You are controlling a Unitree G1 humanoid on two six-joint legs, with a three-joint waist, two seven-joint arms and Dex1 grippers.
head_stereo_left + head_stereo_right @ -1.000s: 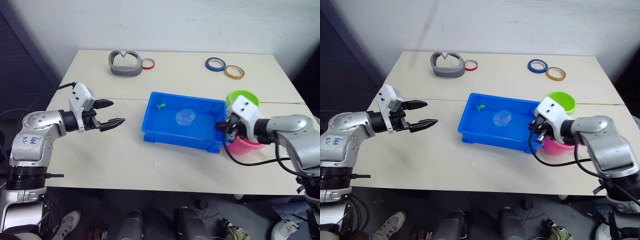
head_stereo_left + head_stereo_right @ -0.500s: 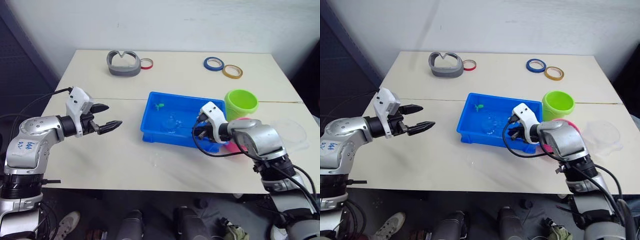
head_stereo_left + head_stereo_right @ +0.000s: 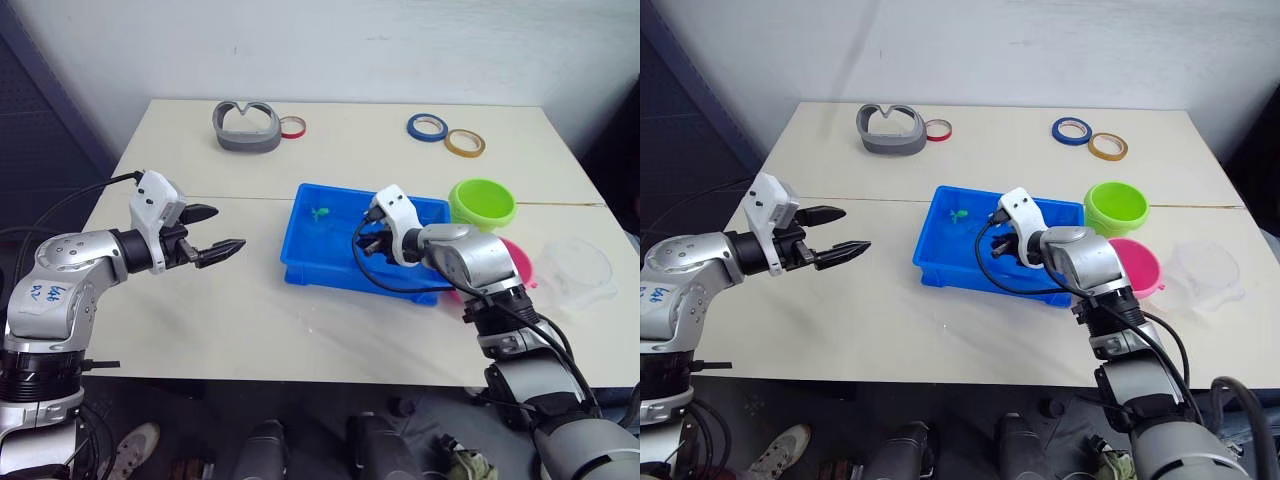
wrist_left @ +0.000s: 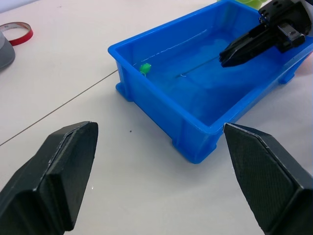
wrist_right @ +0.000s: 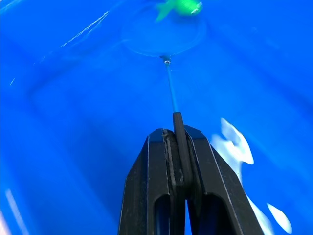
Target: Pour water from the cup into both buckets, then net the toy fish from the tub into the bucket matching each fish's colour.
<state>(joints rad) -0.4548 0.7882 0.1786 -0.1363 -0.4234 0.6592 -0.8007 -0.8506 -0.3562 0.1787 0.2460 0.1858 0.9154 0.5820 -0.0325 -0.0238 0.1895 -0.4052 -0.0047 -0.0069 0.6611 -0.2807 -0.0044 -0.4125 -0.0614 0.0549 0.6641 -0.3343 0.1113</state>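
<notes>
Off to the left of the bright blue rectangular plastic tub (image 3: 365,243), the left gripper (image 3: 222,229) hovers over bare tabletop, its two black fingers spread wide with nothing between them; likely parked clear so the other arm has the tub to itself. Ahead of it, in the tub's far-left corner, a tiny green plastic toy fish (image 4: 145,68) sits in shallow water. Further right, the right gripper (image 4: 226,56) reaches down inside the tub, fingers pinched tight on the thin handle of the small light-blue round net (image 5: 164,30). The handle runs straight out from the fingertips, so the hoop lies flat and low in the water, just short of the green fish at its far edge; a sensible pose for sliding the mesh under the fish, which I judge to be the step in hand. Mesh is fine and near see-through against the glossy tub floor. Right of this gripper stand the two small round plastic pails: the lime-green bucket (image 3: 483,203) just beyond the tub's end, the pink bucket (image 3: 515,263) close beside the arm. Furthest right, well apart from the tub, rests the wide, shallow clear plastic cup (image 3: 574,270), upright near the table edge.
</notes>
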